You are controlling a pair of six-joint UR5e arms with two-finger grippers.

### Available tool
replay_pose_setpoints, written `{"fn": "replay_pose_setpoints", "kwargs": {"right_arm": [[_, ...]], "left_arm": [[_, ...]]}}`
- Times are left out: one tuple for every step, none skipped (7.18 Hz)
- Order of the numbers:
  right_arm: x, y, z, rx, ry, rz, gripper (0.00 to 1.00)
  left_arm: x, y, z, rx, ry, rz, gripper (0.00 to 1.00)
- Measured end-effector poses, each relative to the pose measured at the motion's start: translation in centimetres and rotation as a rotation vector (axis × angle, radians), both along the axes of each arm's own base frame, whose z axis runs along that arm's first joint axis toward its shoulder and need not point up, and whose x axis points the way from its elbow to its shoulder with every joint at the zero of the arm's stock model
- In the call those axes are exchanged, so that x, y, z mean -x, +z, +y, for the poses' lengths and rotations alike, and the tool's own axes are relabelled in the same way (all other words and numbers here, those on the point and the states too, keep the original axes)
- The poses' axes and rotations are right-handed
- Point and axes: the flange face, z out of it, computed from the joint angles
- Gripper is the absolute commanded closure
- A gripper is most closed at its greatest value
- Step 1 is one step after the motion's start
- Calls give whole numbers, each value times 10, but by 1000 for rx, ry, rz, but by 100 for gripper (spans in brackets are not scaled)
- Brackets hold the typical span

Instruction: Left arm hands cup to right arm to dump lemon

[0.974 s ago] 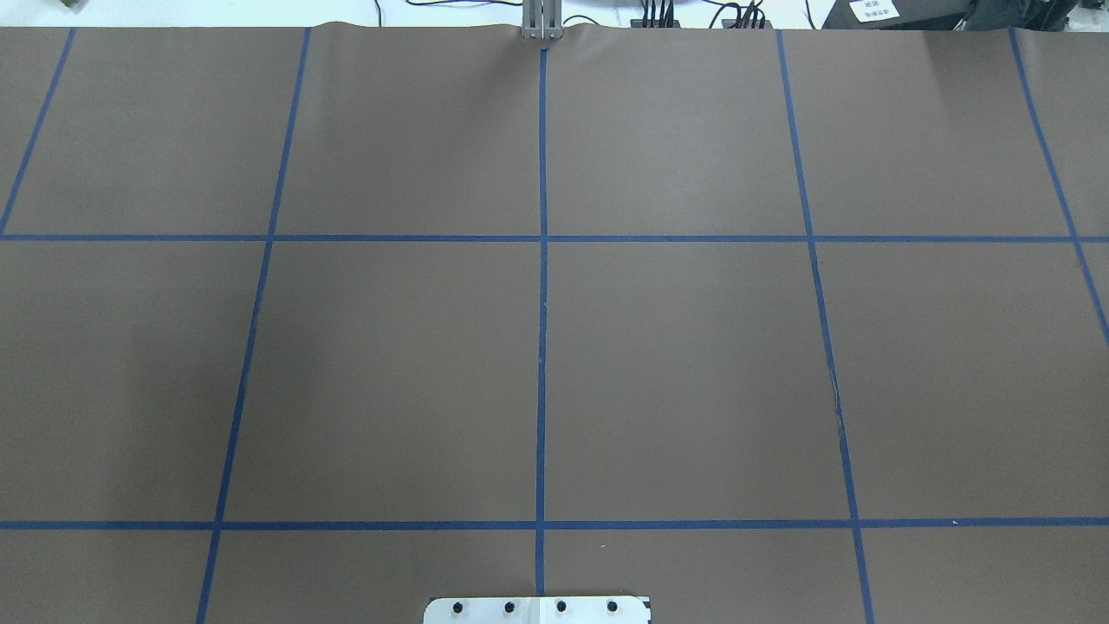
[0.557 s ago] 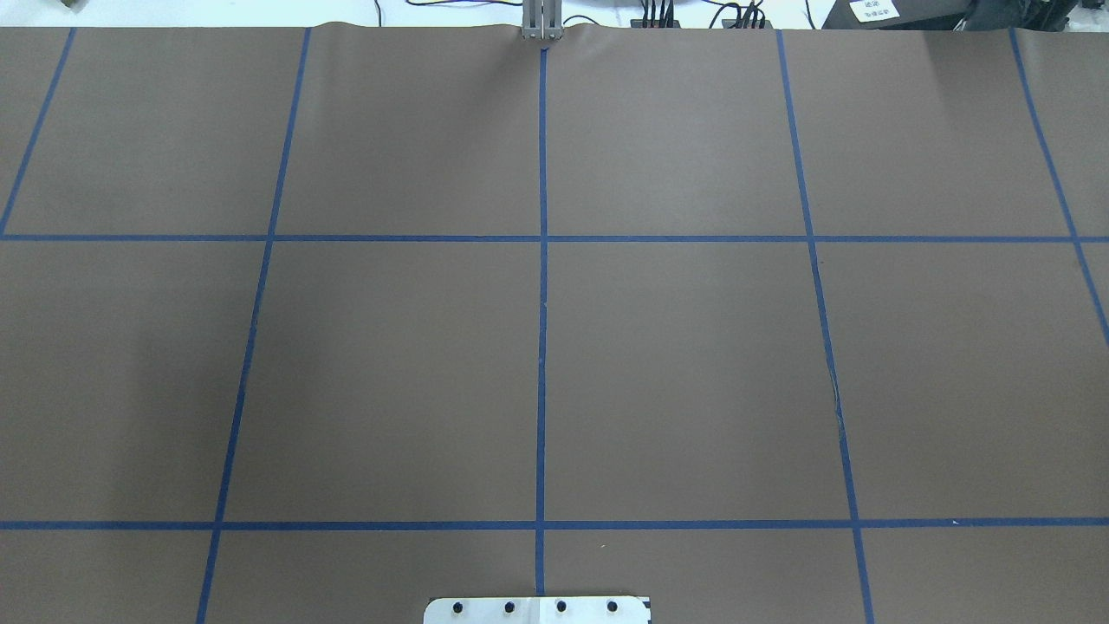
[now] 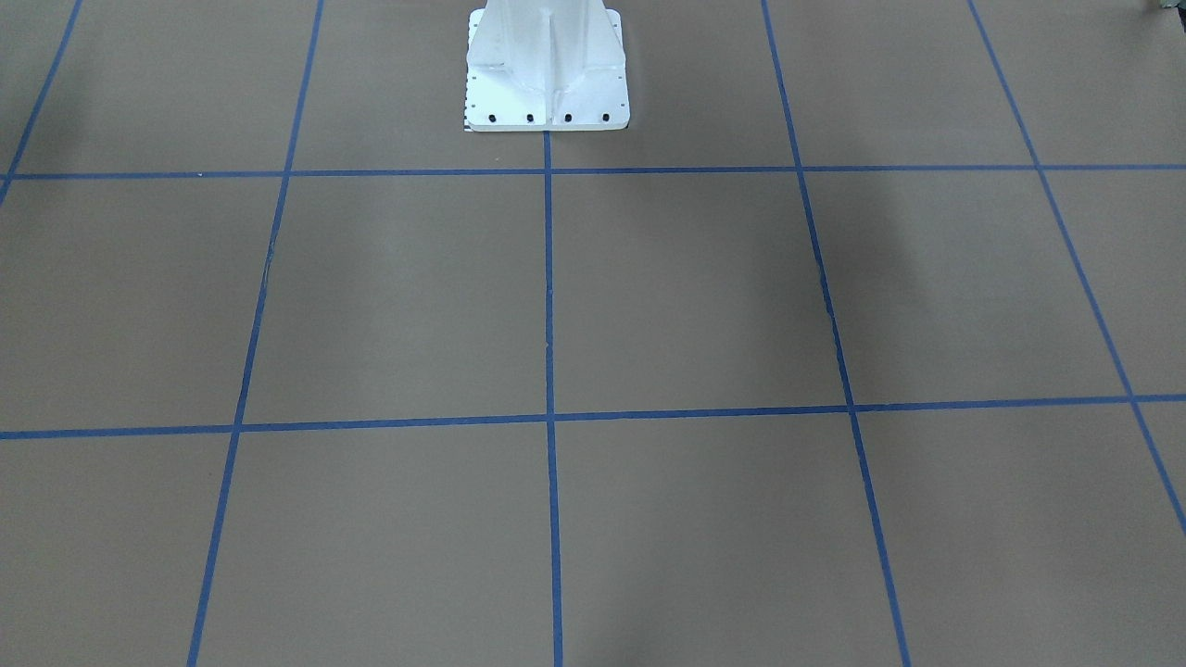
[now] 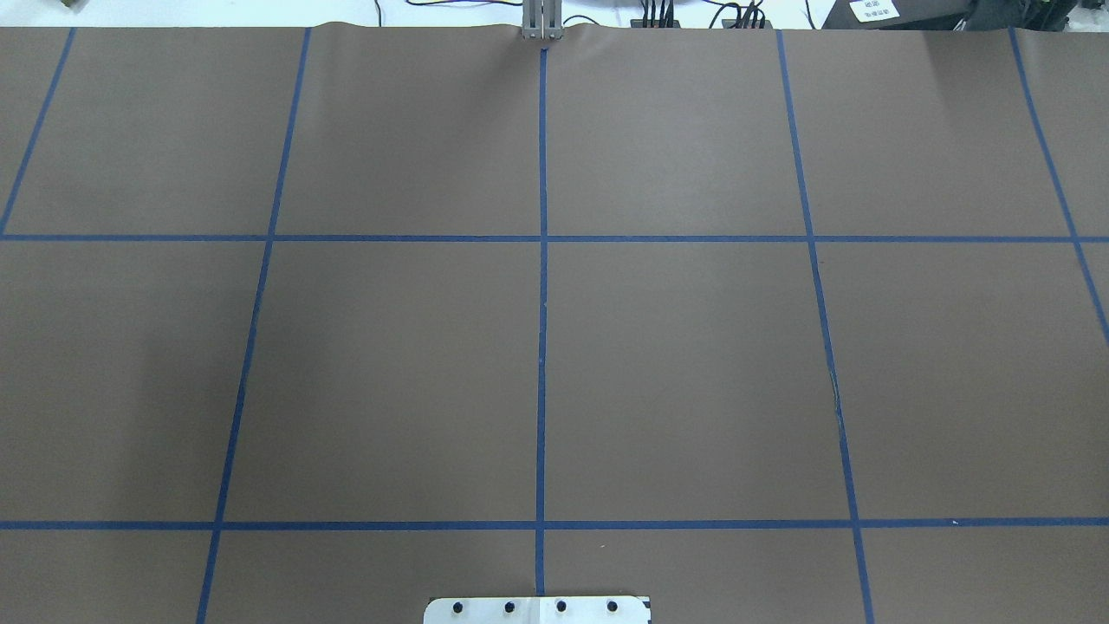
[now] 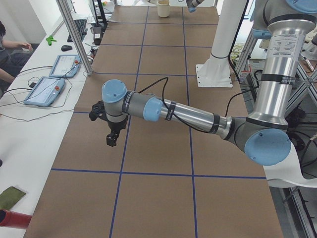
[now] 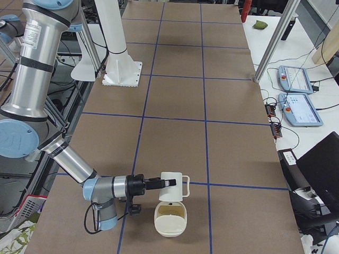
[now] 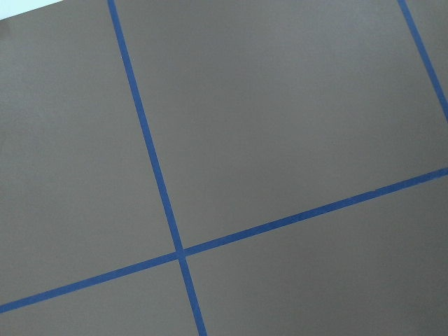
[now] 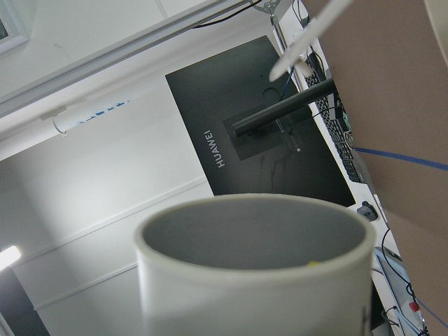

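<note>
The overhead and front views show neither arm, cup nor lemon. In the right side view the right gripper (image 6: 168, 183) is against the white mug (image 6: 172, 194), which is above the table near its right end; I cannot tell if the gripper is shut. The right wrist view shows the mug (image 8: 252, 294) in its lower part, with a grey inside and a small yellow speck (image 8: 311, 264) at its inner rim. The left gripper (image 5: 112, 138) hangs over the table's left end with nothing seen in it; its state cannot be told. The left wrist view shows only brown mat.
A white open container (image 6: 169, 221) sits on the mat just below the mug. The white robot pedestal (image 3: 547, 65) stands at the table's rear middle. Teach pendants (image 6: 296, 79) and a black monitor (image 6: 318, 180) lie on the operators' side. A seated person (image 5: 7, 44) is there too.
</note>
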Motion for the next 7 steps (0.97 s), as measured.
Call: {"fn": "replay_pose_setpoints", "kwargs": {"right_arm": [[-1, 4, 3, 13, -2, -9, 100], [-2, 9, 5, 28, -3, -12, 100], [-2, 13, 8, 42, -4, -13, 100], [-3, 17, 10, 53, -4, -11, 100], [-3, 18, 11, 58, -5, -21, 100], [-3, 18, 10, 59, -7, -41, 100], [-3, 18, 9, 58, -9, -63, 100]], "left_arm": [[0, 0, 0, 0, 0, 0, 0], [0, -1, 0, 0, -1, 0, 0], [0, -1, 0, 0, 0, 1, 0], [0, -1, 0, 0, 0, 1, 0], [0, -1, 0, 0, 0, 2, 0], [0, -1, 0, 0, -1, 2, 0], [0, -2, 0, -1, -1, 2, 0]]}}
